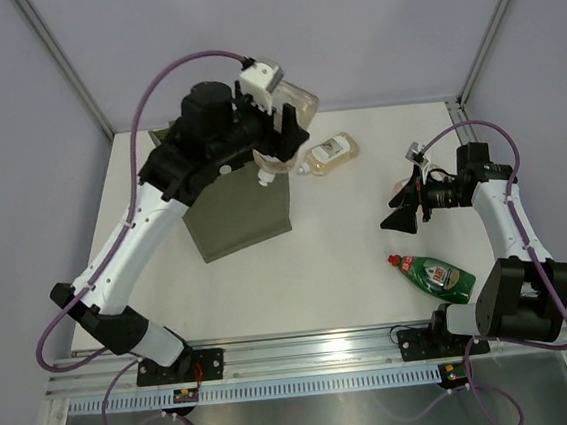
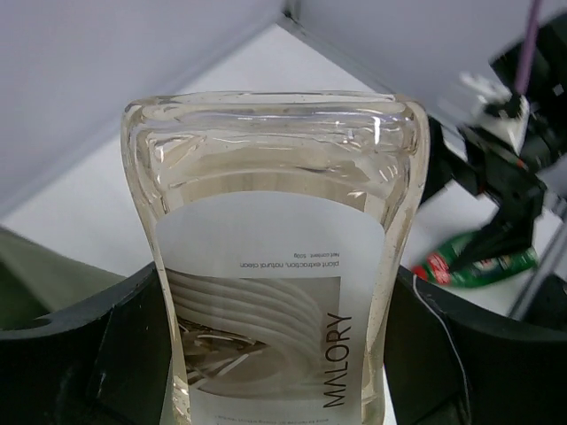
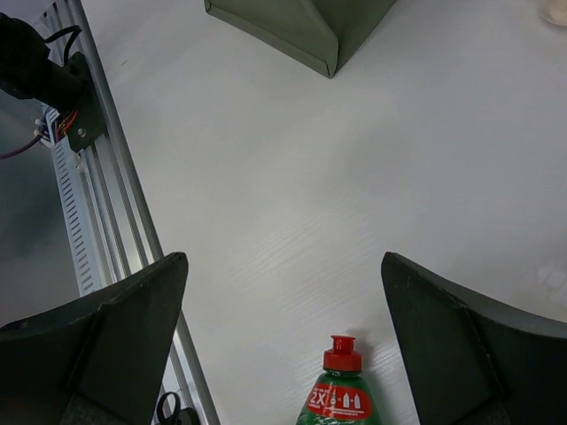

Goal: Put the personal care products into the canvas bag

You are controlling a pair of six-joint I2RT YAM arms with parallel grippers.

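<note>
1. Top external: left gripper (image 1: 278,138) clamps an amber bottle (image 1: 301,100), cap down, above the canvas bag (image 1: 243,211). Right gripper (image 1: 401,211) gapes wide and empty, near the green bottle (image 1: 436,276).
2. Left wrist: both fingers (image 2: 89,345) press the amber bottle's sides.
3. Right wrist: jaws spread wide, with the green bottle lying on the table (image 3: 292,177) below.

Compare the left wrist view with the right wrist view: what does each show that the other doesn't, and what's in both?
Only the left wrist: the amber bottle, its label reading MALORY, clamped by the jaws of the left gripper, with the right arm beyond it. Only the right wrist: the slotted rail at the left. Both: the right gripper, the green red-capped bottle lying on the table, and olive fabric of the canvas bag at an edge.
</note>
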